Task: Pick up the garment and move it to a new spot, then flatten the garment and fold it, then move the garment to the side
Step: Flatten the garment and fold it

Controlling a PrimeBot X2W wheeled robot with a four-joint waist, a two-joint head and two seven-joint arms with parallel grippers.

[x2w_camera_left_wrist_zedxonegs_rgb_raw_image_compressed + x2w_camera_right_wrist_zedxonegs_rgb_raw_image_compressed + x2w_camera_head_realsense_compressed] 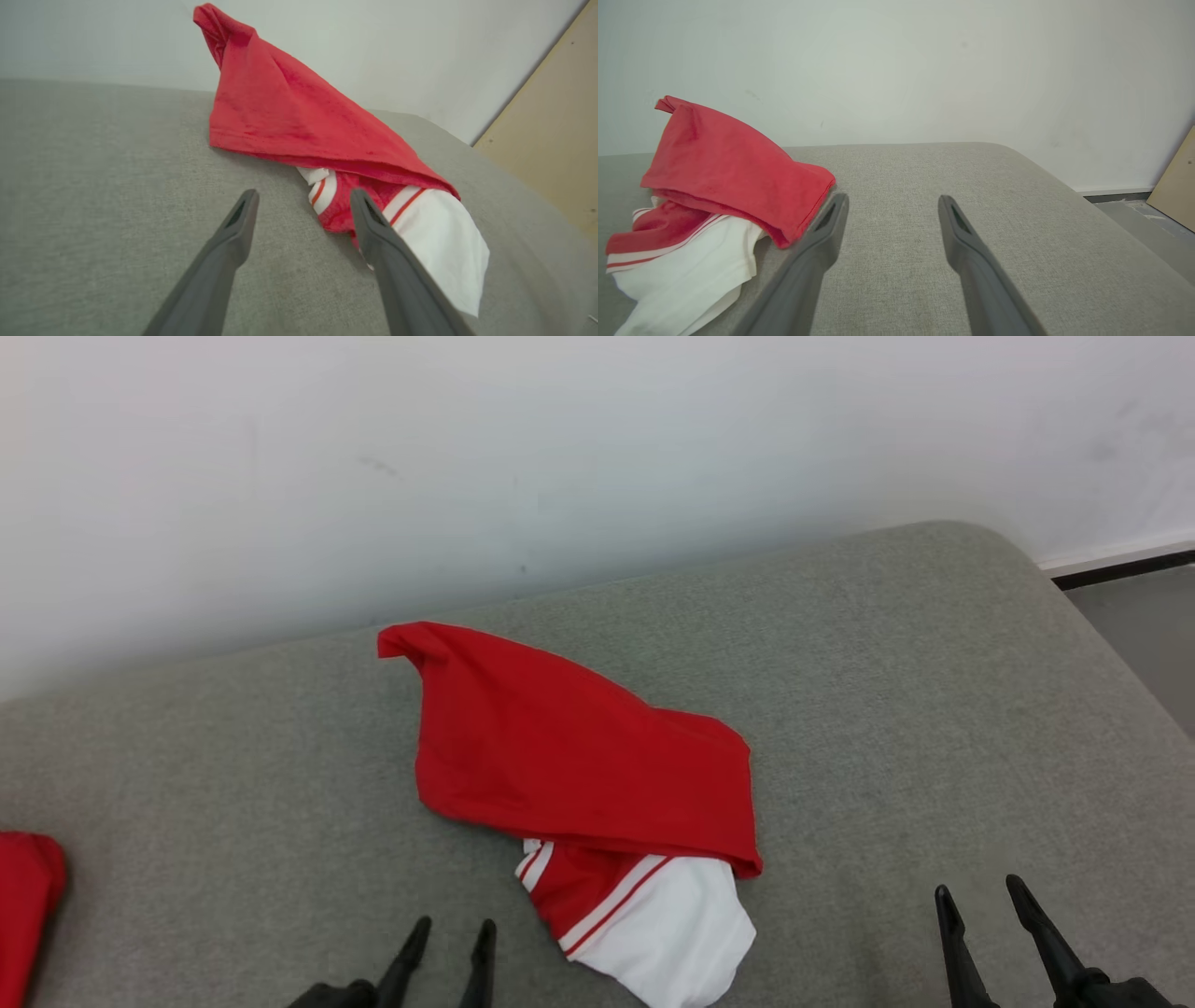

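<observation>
Garment (579, 756), red on top with a white part and red-and-white striped trim poking out at its near end, lies crumpled in a loose heap near the middle of the grey padded surface (887, 691), with one corner peaked up at the far left towards the pale wall (560, 448). It looks bunched and folded over itself rather than spread, so I judge the first step is in hand: the pick-up that carries it to a new spot has not begun, and flattening, folding and setting aside all lie ahead. The left tool (453, 933) sits at the near edge just left of the striped trim, its two dark fingers spread wide and holding nothing; in the left wrist view one finger overlaps the white part, but I cannot tell whether it touches the cloth. The right tool (978, 901) hovers near the right, well apart from the garment over bare grey fabric, likewise spread wide and empty. The next move probably calls for the left tool to close on a near fold, while the right stays open over the bare fabric. Another red cloth (28, 905) shows at the far left edge.
</observation>
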